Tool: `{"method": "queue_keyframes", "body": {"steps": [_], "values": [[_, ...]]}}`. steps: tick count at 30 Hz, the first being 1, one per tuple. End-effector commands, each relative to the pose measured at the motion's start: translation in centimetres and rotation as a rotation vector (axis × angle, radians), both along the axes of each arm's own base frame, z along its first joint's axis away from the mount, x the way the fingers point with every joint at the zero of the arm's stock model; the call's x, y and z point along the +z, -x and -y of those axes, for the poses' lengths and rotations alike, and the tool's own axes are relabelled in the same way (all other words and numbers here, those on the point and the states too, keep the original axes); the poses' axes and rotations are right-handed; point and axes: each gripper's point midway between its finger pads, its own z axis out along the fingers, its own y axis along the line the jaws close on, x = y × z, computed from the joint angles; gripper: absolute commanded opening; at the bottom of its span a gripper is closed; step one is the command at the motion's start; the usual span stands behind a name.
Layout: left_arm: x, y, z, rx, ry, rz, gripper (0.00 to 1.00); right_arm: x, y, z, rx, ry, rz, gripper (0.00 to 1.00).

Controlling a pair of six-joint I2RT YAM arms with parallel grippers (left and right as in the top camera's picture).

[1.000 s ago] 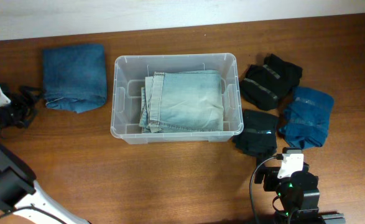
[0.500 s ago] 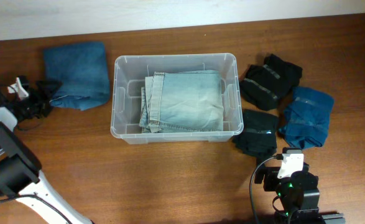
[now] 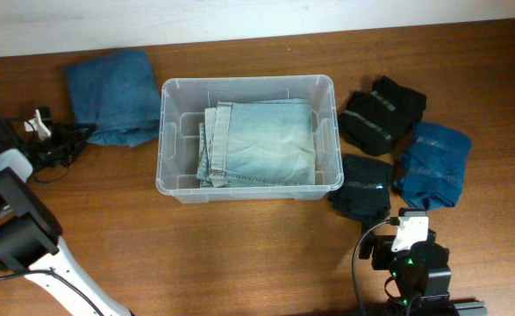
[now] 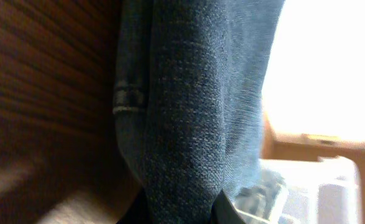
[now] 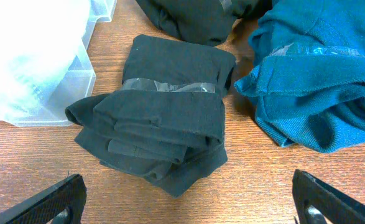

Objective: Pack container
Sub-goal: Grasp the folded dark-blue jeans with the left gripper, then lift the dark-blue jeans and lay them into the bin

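The clear container [image 3: 165, 167] stands mid-table with pale folded jeans [image 3: 261, 140] lying inside it. Left of it lies a folded dark blue denim garment [image 3: 112, 92]. My left gripper [image 3: 75, 140] is at that garment's lower left corner, shut on the fabric. In the left wrist view the denim [image 4: 188, 112] fills the middle of the frame and runs down between the jaws of the left gripper [image 4: 179, 214]. My right gripper [image 5: 191, 199] stands open over bare wood, just short of a folded black garment [image 5: 163, 124].
Right of the container lie two black garments [image 3: 382, 114] [image 3: 362, 189] and a teal one [image 3: 432, 162]. The right arm [image 3: 411, 259] sits at the front right edge. The container's corner [image 5: 33, 62] shows in the right wrist view, and the teal garment [image 5: 319, 81] lies to the right.
My left gripper moved right to the blue denim and closed on its corner; the denim's lower left edge has shifted. The right arm has not moved.
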Motion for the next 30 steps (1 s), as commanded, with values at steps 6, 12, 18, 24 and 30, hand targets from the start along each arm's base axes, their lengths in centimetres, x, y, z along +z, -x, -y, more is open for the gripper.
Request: {"method": "queue_keyframes", "body": {"steps": [6, 12, 18, 24, 30], "values": [[18.6, 2.4, 2.5, -0.151, 0.119, 0.323, 0.01, -0.3, 0.0, 0.1, -0.014, -0.009, -0.003, 0.98], [32.9, 7.4, 8.2, -0.244, -0.029, 0.555, 0.0, -0.3, 0.0, 0.1, -0.014, -0.009, -0.003, 0.98], [42.2, 13.0, 15.3, -0.263, -0.226, 0.732, 0.01, -0.3, 0.0, 0.1, -0.014, -0.009, -0.003, 0.98], [44.4, 16.1, 23.6, -0.371, -0.296, 0.821, 0.0, -0.3, 0.0, 0.1, -0.014, -0.009, -0.003, 0.98], [38.0, 13.7, 29.8, -0.38, -0.403, 0.615, 0.0, -0.3, 0.0, 0.1, -0.014, -0.009, -0.003, 0.99]]}}
